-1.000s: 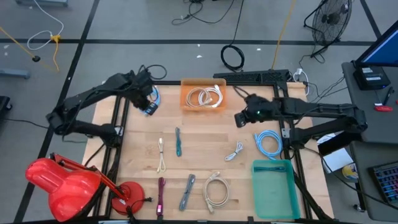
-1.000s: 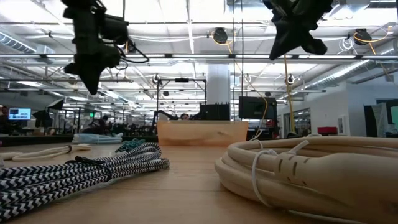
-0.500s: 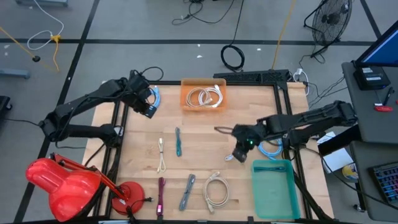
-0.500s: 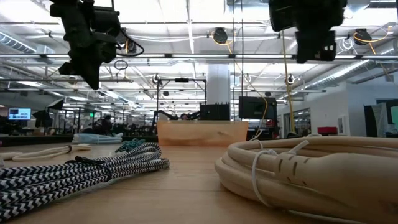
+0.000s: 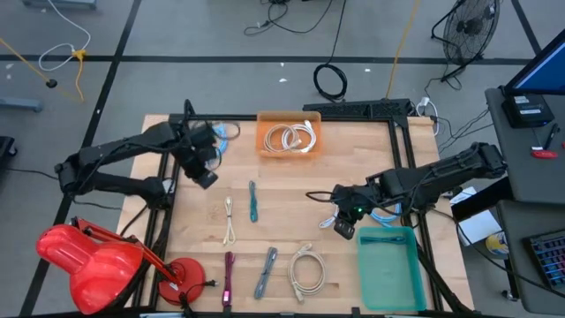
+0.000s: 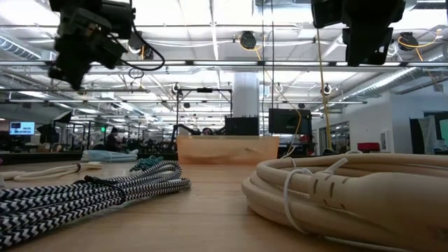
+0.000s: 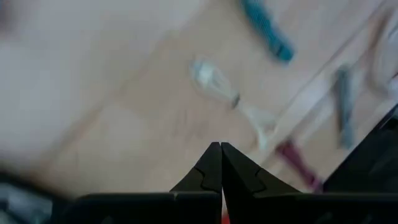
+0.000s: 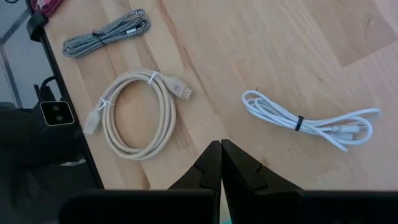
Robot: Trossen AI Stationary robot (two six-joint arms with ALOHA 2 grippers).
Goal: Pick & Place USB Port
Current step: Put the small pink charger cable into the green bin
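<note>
Several bundled cables lie flat on the wooden table. In the middle are a teal one [image 5: 252, 201] and a thin cream one [image 5: 229, 219]. At the near edge are a magenta one [image 5: 228, 278], a grey striped one [image 5: 266, 272] and a beige coil [image 5: 306, 268]. A small white cable [image 8: 311, 121] lies right of the middle. My right gripper [image 5: 342, 226] hangs shut above the table beside that white cable, touching nothing. My left gripper [image 5: 205, 173] is shut and hangs over the table's left part, empty. Which thing is the USB port I cannot tell.
An orange bin [image 5: 265, 146] at the far edge holds a beige cable coil. A green bin [image 5: 388, 274] stands at the near right corner. One blue cable [image 5: 381, 208] lies under my right arm and another [image 5: 226, 132] at the far left. A red lamp [image 5: 88, 261] stands off the near left corner.
My right gripper has swung from the far right toward the near edge and come lower, rolling as it went; it now hangs by the white cable. My left gripper has moved from the far left corner toward the near edge. Both stayed shut.
</note>
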